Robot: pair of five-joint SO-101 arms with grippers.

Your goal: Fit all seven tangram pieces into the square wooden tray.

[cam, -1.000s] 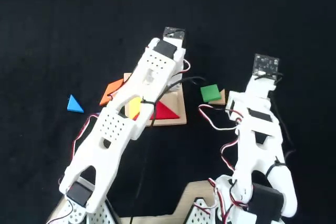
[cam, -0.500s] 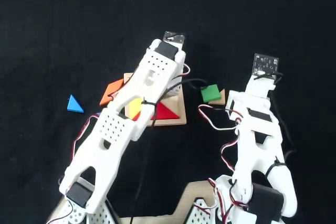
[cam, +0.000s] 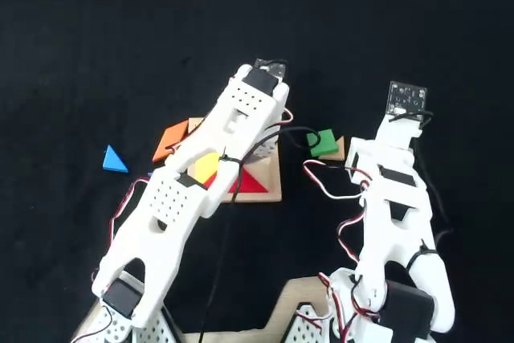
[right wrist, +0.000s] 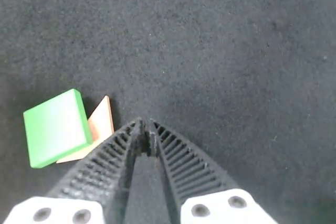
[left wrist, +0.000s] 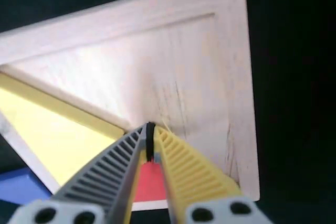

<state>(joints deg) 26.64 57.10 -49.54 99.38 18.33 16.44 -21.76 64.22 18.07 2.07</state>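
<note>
Black table (cam: 80, 54): left pincer (left wrist: 150, 136) closed, empty, tip over tray (left wrist: 173, 61) beside red triangle (left wrist: 149, 184).

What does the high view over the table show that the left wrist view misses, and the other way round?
The high view adds the wider table: a blue triangle, an orange piece beside the wooden tray, a green square overlapping a pale wooden piece, and the right arm. The left wrist view adds a close-up: the left gripper shut, its tips over the tray's bare floor. Both share the tray with the yellow piece and red piece in it.
</note>
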